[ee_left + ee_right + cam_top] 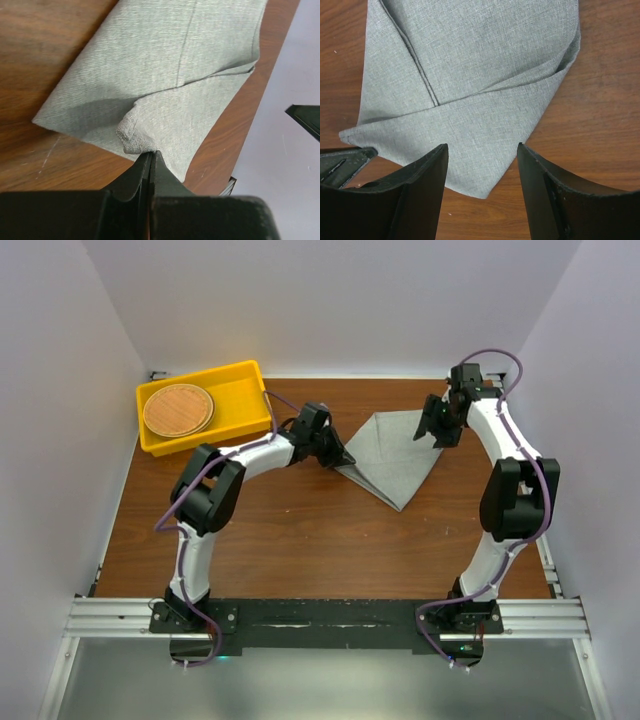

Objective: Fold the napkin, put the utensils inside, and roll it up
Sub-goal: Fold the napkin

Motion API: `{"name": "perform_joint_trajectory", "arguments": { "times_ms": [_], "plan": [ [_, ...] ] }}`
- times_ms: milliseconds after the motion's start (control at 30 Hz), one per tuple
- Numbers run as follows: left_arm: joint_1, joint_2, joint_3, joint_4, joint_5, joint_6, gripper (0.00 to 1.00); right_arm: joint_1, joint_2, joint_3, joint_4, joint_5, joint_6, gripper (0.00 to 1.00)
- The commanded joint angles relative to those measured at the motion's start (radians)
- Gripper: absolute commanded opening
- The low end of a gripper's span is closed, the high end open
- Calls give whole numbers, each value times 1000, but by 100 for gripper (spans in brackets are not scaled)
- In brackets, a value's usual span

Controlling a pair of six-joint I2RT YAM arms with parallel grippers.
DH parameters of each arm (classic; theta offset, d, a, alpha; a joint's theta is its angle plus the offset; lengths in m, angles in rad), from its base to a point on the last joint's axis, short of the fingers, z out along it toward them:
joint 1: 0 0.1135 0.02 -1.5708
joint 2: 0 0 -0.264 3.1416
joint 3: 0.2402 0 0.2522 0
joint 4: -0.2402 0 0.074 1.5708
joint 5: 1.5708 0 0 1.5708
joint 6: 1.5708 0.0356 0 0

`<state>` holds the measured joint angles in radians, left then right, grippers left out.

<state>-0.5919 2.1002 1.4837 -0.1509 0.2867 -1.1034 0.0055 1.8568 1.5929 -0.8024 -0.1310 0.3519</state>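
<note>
Soft even light from above on my table (pixel 300 540), white walls (pixel 330 300) washed out, grey shadow on the napkin (pixel 165 65) beside its puckered edge, my left fingers (pixel 132 182) blurred, weave crisp.

Yellow plastic tray (pixel 243 390) at ten o'clock on the brown wooden table (pixel 310 540), tucked into the far left corner, slightly askew. Inside it, toward its nine o'clock end, a round brown woven disc (pixel 178 410) lying flat and filling most of that half; bare yellow floor toward three o'clock. Plain white walls (pixel 330 300) closing the table at nine, twelve and three o'clock. At six o'clock, a silver metal rail (pixel 110 612) across the near edge, topped by a black plate (pixel 320 612). Faint pale scratches (pixel 50 152) in the wood, in the left wrist view
</note>
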Motion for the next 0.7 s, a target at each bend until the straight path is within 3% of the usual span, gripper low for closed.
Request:
{"name": "perform_joint_trajectory", "arguments": {
  "times_ms": [0, 233, 400, 667],
  "plan": [
    [-5, -22, 17, 74, 11, 68, 0, -2, 38, 61, 29, -51, 38, 61],
    [1, 40, 27, 68, 89, 189, 0, -2, 116, 107, 31, -107, 71, 61],
    [10, 9, 0, 48, 42, 237, 0, -30, 146, 113, 43, -124, 84, 59],
    [33, 27, -17, 59, 72, 264, 0, -48, 179, 90, 52, -101, 85, 35]
  ]
}}
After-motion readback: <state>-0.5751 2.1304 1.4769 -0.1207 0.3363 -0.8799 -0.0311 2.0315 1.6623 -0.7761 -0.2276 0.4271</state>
